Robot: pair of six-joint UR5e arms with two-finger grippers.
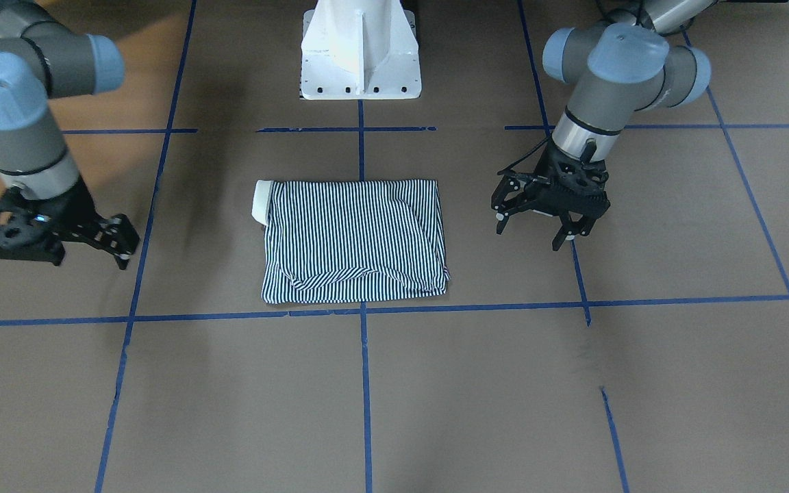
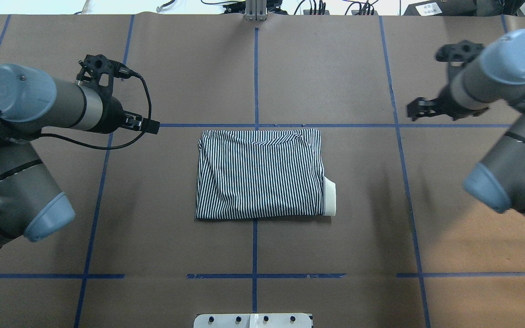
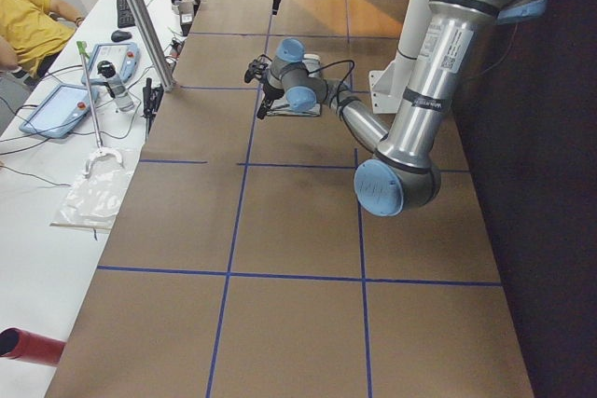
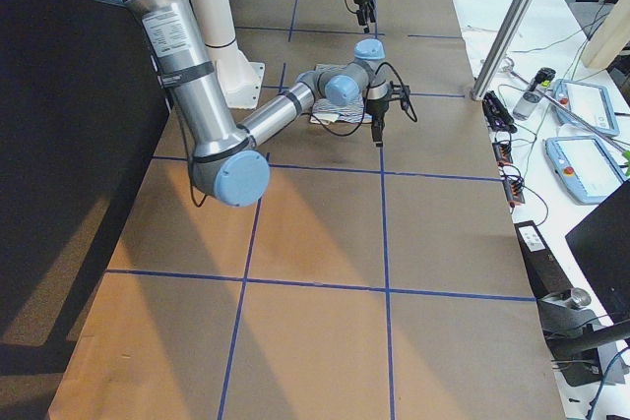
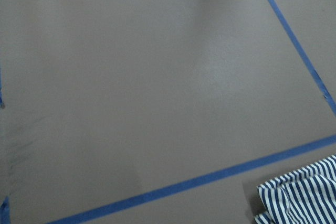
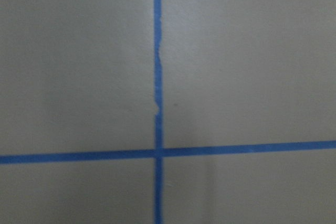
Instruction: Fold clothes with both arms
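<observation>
front view: the shirt (image 1: 353, 239) lies flat mid-counter (image 1: 435, 397), folded into a rectangle lying across a line of blue tape (image 1: 364, 311). its cream collar (image 1: 261, 200) pokes out at one short end. the left tool (image 1: 537, 231) hangs beside the other short end, apart from the cloth, fingers spread and grasping nothing. the right tool (image 1: 120, 245) hangs well off the collar end and carries nothing, but i cannot tell whether its fingers are parted or pressed together. both seem parked clear so the bundle lies undisturbed, and i judge the folding about done.

overhead: the stripes are thin, navy on white, running across the short way. the top layer shows a slanting crease and some soft ripples. the outline is fairly square, with the collar jutting past the edge on the robot's right. neither tool touches the shirt.

side views: the shirt is mostly hidden, so nothing more can be read.

left wrist: only a rumpled striped corner shows at the bottom right, just past a tape line.

right wrist: bare counter and a tape cross, no cloth.
</observation>
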